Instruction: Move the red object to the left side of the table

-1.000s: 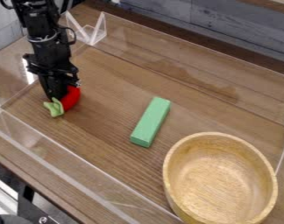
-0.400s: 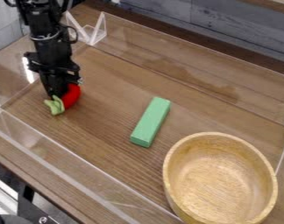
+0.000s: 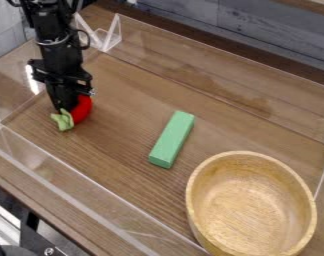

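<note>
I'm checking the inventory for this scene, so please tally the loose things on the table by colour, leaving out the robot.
Red with green leafy end: 1 (toy fruit)
Green: 1 (rectangular block)
Light wood: 1 (round bowl)
Total: 3

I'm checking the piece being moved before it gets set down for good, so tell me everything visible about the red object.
The red object is a small rounded toy fruit, strawberry-like, with a green leafy stem at one end that points toward the near side. Its surface looks smooth, perhaps plastic. It sits low at the left of the wood-grain table, directly under the gripper, whose closed-in fingers overlap it and hide part of it. Whether it fully rests on the tabletop is unclear.
</note>
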Motion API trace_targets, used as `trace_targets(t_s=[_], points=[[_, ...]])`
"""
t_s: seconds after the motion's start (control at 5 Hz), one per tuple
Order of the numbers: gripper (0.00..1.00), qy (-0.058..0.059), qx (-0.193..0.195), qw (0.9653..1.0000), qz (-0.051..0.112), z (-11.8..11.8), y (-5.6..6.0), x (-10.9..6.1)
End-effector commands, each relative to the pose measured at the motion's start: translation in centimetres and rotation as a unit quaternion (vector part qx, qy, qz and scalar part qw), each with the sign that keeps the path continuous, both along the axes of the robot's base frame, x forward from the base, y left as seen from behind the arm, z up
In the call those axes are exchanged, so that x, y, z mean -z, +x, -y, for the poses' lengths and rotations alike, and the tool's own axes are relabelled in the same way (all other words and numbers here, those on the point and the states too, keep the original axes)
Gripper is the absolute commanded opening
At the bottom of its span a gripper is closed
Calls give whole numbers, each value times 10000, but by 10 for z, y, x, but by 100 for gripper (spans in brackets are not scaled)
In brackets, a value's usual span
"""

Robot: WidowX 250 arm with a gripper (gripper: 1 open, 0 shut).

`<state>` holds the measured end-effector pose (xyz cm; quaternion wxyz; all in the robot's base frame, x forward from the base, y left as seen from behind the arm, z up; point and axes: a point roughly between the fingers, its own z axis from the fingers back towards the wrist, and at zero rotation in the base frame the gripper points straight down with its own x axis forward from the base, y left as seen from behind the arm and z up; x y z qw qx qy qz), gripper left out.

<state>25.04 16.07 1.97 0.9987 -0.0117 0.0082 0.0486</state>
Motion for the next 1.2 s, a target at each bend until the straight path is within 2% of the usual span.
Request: trace_targets(t_s=[0.0,0.2,0.4,0.6,0.8,1.0], points=[[0,-102,-45,9997,-198,5,-1,15],[0,-112,-70,9996,-234,6,-1,15],[100,-119,-97,9995,-265,7,-1,14],[100,-123,-126,9994,-293,8,-1,12],[100,-163,-148,9994,-250,11,0,3],[100,-205,-163,9996,-138,14,2,-10]])
